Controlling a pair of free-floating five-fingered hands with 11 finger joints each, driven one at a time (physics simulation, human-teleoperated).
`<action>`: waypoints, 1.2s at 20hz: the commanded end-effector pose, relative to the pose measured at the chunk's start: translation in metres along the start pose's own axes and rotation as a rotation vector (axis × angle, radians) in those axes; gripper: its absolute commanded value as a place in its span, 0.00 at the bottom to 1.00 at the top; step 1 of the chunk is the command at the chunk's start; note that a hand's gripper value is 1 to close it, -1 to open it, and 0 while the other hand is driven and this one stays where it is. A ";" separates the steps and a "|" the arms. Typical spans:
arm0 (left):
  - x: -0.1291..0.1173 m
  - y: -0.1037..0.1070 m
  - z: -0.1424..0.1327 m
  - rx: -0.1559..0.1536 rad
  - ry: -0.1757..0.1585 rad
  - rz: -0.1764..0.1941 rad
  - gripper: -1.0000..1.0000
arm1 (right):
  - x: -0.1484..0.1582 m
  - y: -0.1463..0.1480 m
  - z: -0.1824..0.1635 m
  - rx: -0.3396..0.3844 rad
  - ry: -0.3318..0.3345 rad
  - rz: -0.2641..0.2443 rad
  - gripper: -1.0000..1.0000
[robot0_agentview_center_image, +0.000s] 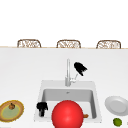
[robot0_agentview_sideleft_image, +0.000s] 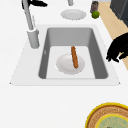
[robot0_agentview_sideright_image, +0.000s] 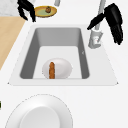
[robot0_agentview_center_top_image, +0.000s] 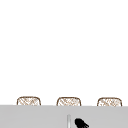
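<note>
Right hand (robot0_agentview_center_image: 80, 68), fingers relaxed and pointing down, holding nothing, just beside the faucet (robot0_agentview_center_image: 67, 72) with its lever (robot0_agentview_center_image: 74, 79) directly beneath, seemingly placed to work it; left hand (robot0_agentview_center_image: 41, 108), fingers curled on nothing, idle over the sink's (robot0_agentview_center_image: 95, 100) near-left rim.

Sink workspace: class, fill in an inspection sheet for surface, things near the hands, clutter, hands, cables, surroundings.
Surface: white counter around a grey sink.
Things near the hands: faucet with its lever by the right hand; a white dish bearing a brown stick-shaped food lies in the basin.
Clutter: yellow plate, white plate, green fruit.
Hands: left hand curled over the sink's front-left rim, holding nothing; right hand at the lever, grip unclear.
Cables: nothing seen.
Surroundings: three woven chair backs.
</note>
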 end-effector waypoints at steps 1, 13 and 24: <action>0.000 0.000 0.000 0.000 0.000 0.000 0.50 | -0.017 0.010 -0.004 -0.028 -0.075 -0.051 0.00; 0.000 0.000 0.000 0.000 0.000 0.000 0.50 | -0.061 0.055 -0.015 -0.076 -0.190 -0.120 0.00; 0.000 0.000 0.000 0.000 0.000 0.000 0.50 | -0.081 0.102 0.003 -0.136 -0.344 -0.197 0.00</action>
